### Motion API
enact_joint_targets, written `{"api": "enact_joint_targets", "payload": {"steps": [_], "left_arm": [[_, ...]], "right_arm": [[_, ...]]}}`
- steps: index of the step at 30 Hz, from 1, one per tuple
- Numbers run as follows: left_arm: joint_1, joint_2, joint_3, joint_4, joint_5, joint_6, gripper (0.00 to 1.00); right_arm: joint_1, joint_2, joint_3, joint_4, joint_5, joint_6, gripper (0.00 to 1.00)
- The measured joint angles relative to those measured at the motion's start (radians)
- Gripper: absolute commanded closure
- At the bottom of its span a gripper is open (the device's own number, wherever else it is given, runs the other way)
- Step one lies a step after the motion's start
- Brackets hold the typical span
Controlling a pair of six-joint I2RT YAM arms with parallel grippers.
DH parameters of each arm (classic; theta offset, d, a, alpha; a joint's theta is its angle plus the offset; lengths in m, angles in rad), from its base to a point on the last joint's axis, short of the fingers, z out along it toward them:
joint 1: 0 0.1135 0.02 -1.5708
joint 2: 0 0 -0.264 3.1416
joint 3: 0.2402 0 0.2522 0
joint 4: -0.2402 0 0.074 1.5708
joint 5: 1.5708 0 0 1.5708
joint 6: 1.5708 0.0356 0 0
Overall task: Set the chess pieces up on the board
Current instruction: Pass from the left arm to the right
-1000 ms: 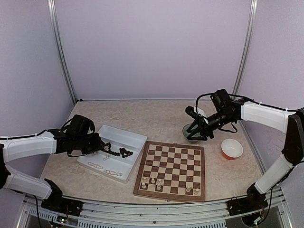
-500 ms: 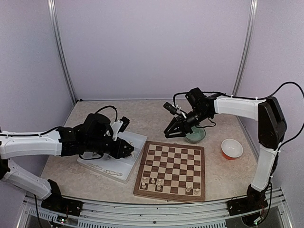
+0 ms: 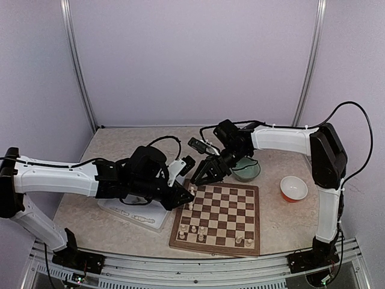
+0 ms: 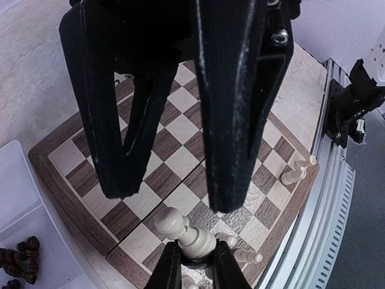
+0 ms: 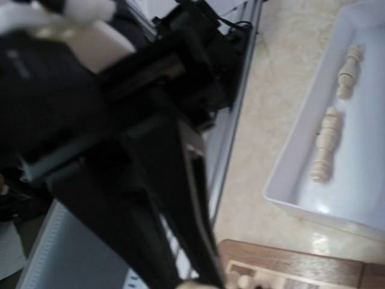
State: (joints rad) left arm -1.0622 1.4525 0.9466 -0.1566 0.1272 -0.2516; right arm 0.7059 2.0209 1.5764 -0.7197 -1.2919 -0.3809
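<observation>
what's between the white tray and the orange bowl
The chessboard, with a few white pieces on its near rows, lies between the tray and the orange bowl; the top view shows it.

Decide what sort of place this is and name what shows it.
Probably a lab robot cell: panel walls on metal posts box in a small table, left arm and right arm bolted at its near rail.

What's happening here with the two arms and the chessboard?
The left fingers are shut on a small cream-white chess piece, held above the left side of the checked wooden chessboard. A few cream pieces already stand on its near rows. The right fingers hover by the board's far-left corner; whether they hold anything is unclear. More pieces lie in the white divided tray.
</observation>
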Motion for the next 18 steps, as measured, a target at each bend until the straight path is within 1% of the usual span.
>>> {"api": "enact_joint_targets", "payload": {"steps": [3, 6, 8, 12, 18], "left_arm": [[-0.001, 0.02, 0.014, 0.001, 0.0, 0.01, 0.89], [-0.001, 0.026, 0.016, 0.0, 0.0, 0.014, 0.89], [-0.003, 0.027, 0.019, 0.0, 0.001, 0.016, 0.89], [-0.006, 0.026, 0.021, 0.008, 0.001, 0.016, 0.89], [-0.006, 0.026, 0.021, 0.016, 0.0, 0.016, 0.88]], "right_arm": [[0.003, 0.009, 0.003, -0.031, -0.024, -0.019, 0.59], [0.012, 0.016, 0.003, -0.056, -0.032, -0.038, 0.63], [0.016, 0.019, 0.003, -0.064, -0.033, -0.047, 0.68], [0.017, 0.027, 0.003, -0.073, -0.037, -0.051, 0.72], [0.018, 0.043, 0.003, -0.076, -0.04, -0.047, 0.86]]}}
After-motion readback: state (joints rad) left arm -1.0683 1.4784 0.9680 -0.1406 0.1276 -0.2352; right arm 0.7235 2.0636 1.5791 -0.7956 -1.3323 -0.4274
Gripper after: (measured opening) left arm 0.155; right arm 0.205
